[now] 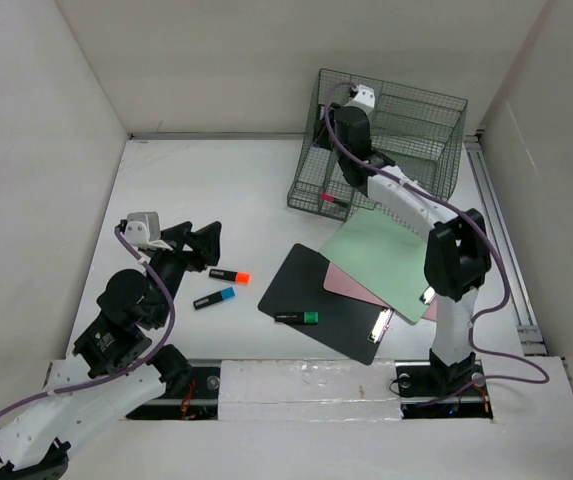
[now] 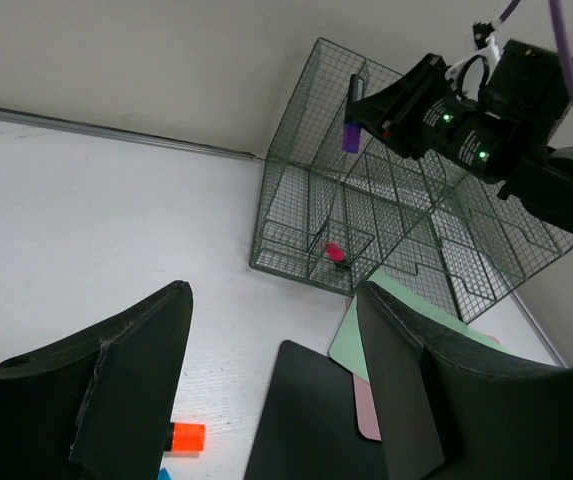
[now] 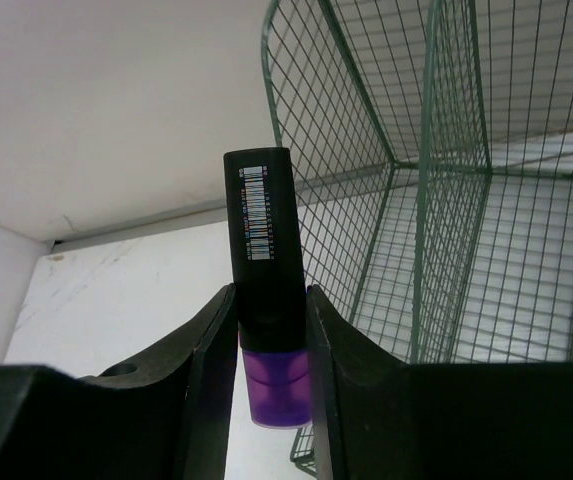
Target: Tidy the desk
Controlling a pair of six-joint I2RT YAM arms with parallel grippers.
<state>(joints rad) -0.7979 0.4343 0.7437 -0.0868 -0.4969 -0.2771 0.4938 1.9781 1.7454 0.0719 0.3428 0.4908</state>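
A white table [image 1: 216,180], walled by white panels, is seen from above, with a dark green wire rack [image 1: 436,120] set at its far right. Well to the near left of the rack, the left gripper [image 1: 196,240] is held with jaws partly open, close to an orange highlighter [image 1: 230,274] and a blue highlighter [image 1: 213,298]. Just in front of the rack, a black folder [image 1: 316,285], topped by a green highlighter [image 1: 298,317], is laid overlapping a pink sheet [image 1: 351,285] and a green sheet [image 1: 386,250]. At the rack's upper left edge, a purple highlighter [image 3: 261,230] is clamped in the right gripper [image 3: 269,300], cap downward.
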